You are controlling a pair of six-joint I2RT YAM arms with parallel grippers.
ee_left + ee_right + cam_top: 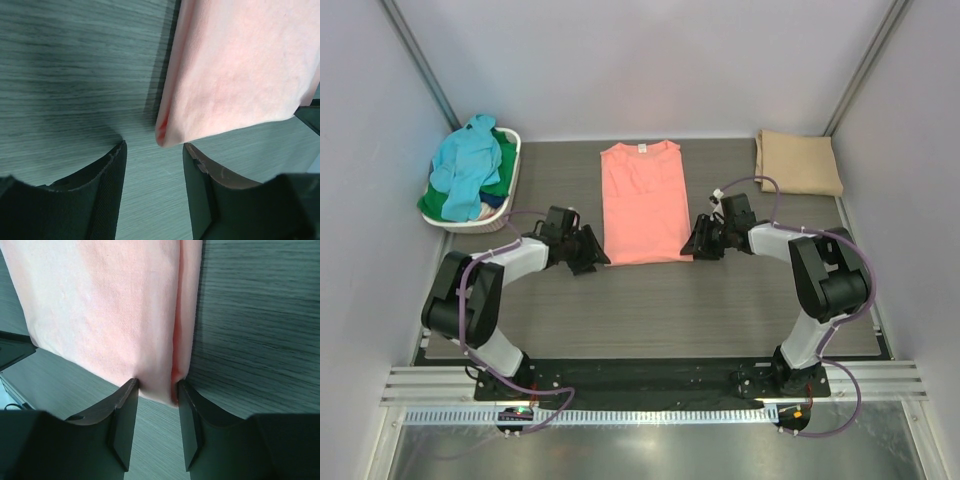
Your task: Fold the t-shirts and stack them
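Note:
The salmon-pink t-shirt (642, 200) lies flat on the table, folded into a long strip, collar at the far end. My left gripper (595, 255) is open just short of its near left corner; in the left wrist view (154, 150) the shirt's corner (235, 75) sits just beyond the fingertips, untouched. My right gripper (692, 243) is open at the near right corner; in the right wrist view (157, 387) the shirt's corner (110, 305) lies between the two fingertips. A tan t-shirt (797, 162) lies folded at the far right.
A white slotted laundry basket (509, 207) stands at the far left, holding a light blue t-shirt (468, 165) on top of green cloth (502, 186). Grey walls close in the table on three sides.

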